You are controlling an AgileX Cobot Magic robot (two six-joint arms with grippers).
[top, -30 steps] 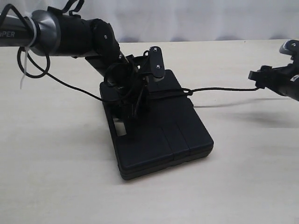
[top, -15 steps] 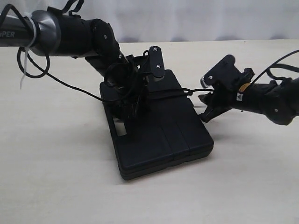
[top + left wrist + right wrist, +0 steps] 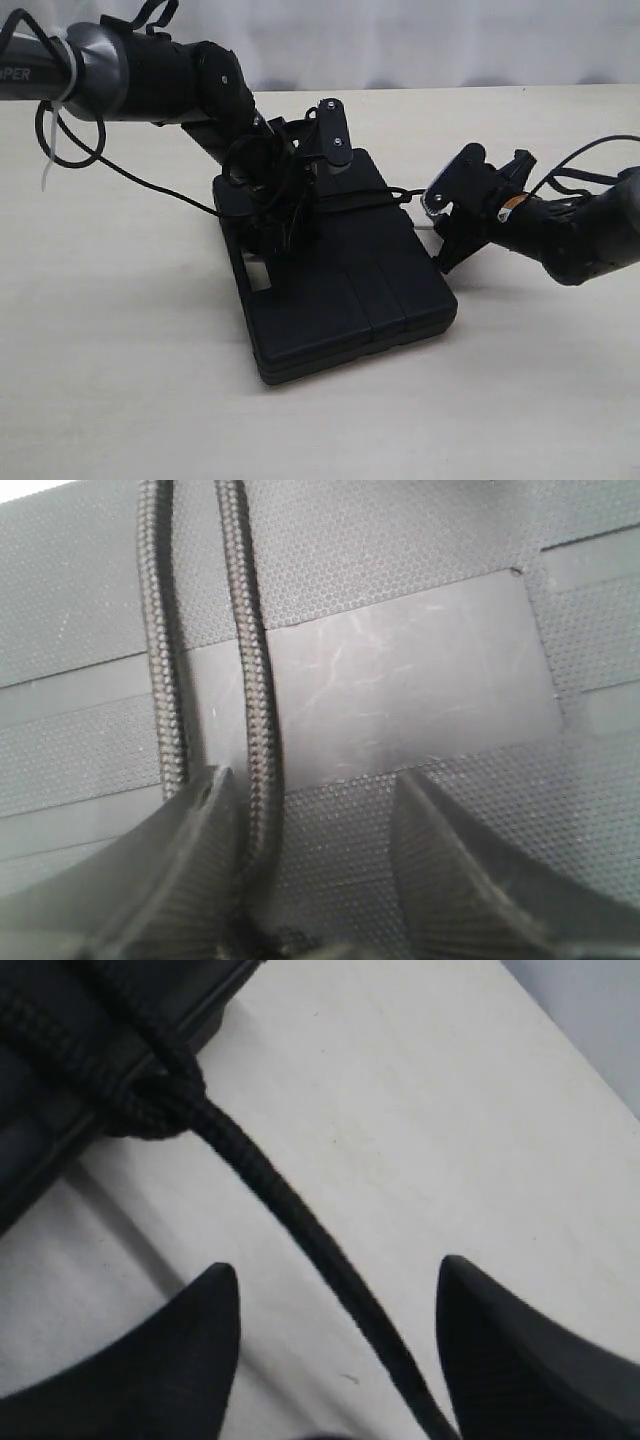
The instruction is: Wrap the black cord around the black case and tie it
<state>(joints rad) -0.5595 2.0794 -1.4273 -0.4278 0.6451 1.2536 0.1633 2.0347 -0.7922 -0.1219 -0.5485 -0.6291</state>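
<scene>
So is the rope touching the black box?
Touching. The left wrist view shows two strands of the black cord lying flat across the black case, with no gap under them.

From my station I see a pale beige table (image 3: 130, 390), matte with a faint grain, carrying soft grey shadows. Beyond its far edge stands a plain whitish backdrop (image 3: 430, 40), and the line where the two meet runs a little unevenly. The right wrist view shows me the same light tabletop close up, with a small dark mark or two.
</scene>
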